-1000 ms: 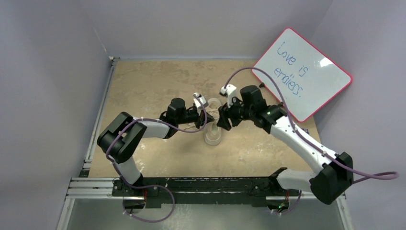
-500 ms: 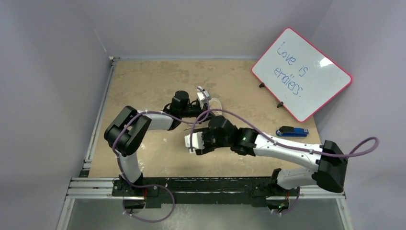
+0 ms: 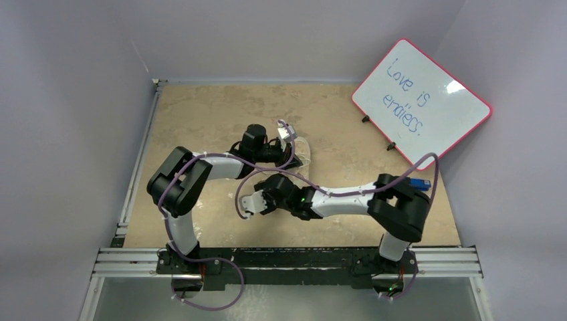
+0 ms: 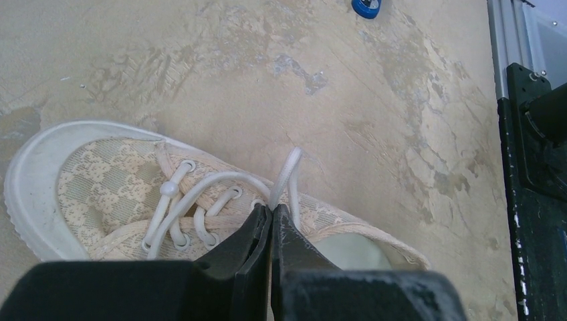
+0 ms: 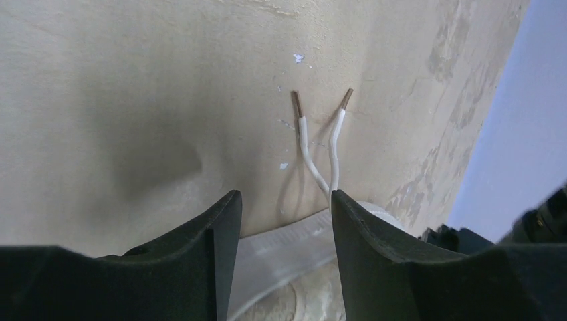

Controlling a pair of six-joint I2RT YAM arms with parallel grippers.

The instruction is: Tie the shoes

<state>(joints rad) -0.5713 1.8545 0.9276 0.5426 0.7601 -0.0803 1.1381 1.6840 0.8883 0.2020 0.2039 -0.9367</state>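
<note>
Plain lavender-grey walls (image 3: 80, 80) enclose a tan, mottled table (image 3: 200, 114) with pale scuffed patches. Well off to the right of the right gripper (image 3: 249, 204) and beyond it, a pink-framed whiteboard (image 3: 421, 103) leans against the wall. The light is soft and even.

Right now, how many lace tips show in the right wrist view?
2. The left lace tip and the right lace tip lie side by side on the table, just past the open right gripper.

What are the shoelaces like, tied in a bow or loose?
Loose: two lace ends lie free on the table, and the left end effector pinches a loop over the shoe.
</note>
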